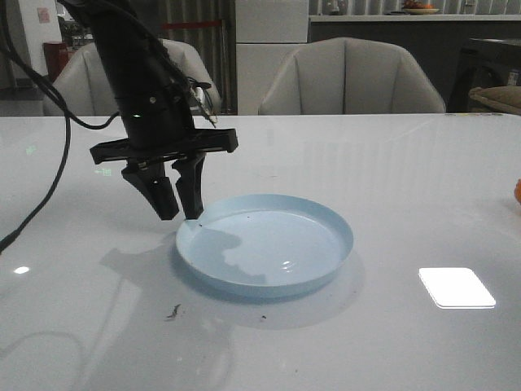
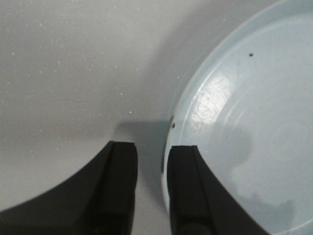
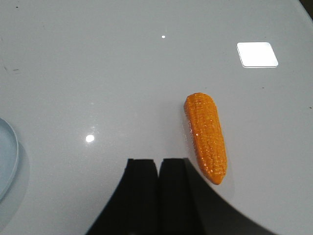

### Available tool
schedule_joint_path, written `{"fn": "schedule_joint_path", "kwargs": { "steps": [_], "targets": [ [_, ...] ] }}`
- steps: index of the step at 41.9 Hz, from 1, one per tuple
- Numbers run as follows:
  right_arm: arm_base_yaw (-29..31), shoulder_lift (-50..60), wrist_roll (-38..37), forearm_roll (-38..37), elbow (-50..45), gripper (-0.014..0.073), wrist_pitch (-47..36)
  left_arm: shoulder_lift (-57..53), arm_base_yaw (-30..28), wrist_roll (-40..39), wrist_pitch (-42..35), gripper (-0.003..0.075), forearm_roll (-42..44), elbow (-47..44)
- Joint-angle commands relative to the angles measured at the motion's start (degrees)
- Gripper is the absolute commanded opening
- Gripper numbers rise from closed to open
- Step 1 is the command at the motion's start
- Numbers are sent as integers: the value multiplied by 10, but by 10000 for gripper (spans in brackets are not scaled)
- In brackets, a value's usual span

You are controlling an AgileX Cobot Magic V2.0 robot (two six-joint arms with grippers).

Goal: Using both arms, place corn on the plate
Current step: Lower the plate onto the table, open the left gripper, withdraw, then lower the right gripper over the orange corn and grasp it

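The pale blue plate (image 1: 345,238) lies mid-table. My left gripper (image 1: 179,213) hangs at the plate's left rim. In the left wrist view the gripper (image 2: 152,147) is narrowly open, one finger over the plate (image 2: 244,107) and the other over the table, with the rim in the gap between them. The orange corn (image 3: 206,137) lies flat on the table, well below my right gripper (image 3: 159,160), which is shut and empty. In the front view only an orange sliver of the corn (image 1: 518,191) shows at the right edge, and the right arm is out of view. The plate's edge (image 3: 7,156) shows in the right wrist view.
A bright square light reflection (image 1: 456,287) lies on the white table right of the plate; it also shows in the right wrist view (image 3: 257,54). Small dark specks (image 1: 173,311) lie in front of the plate. Two chairs (image 1: 350,77) stand behind the table.
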State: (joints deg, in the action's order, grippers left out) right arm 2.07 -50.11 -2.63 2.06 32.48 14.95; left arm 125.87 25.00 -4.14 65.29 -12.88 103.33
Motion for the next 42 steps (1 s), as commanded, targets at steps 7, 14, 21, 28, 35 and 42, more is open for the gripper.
{"fn": "schedule_joint_path", "kwargs": {
  "steps": [7, 14, 21, 28, 35, 42],
  "targets": [
    [1, 2, 2, 3, 17, 69, -44, -43, 0, 16, 8, 281, 38, 113],
    [1, 2, 2, 3, 17, 69, -44, -64, 0, 16, 72, 280, 167, 219],
    [1, 2, 2, 3, 17, 69, -44, -130, 0, -15, 69, 280, 259, 267],
    [1, 2, 2, 3, 17, 69, -43, -231, 0, -16, 45, 280, 336, 268],
    [1, 2, 2, 3, 17, 69, -31, -329, -32, -35, 7, 280, 358, 211],
    [1, 2, 2, 3, 17, 87, -7, -433, -97, -46, -76, 280, 351, 32]
  ]
}}
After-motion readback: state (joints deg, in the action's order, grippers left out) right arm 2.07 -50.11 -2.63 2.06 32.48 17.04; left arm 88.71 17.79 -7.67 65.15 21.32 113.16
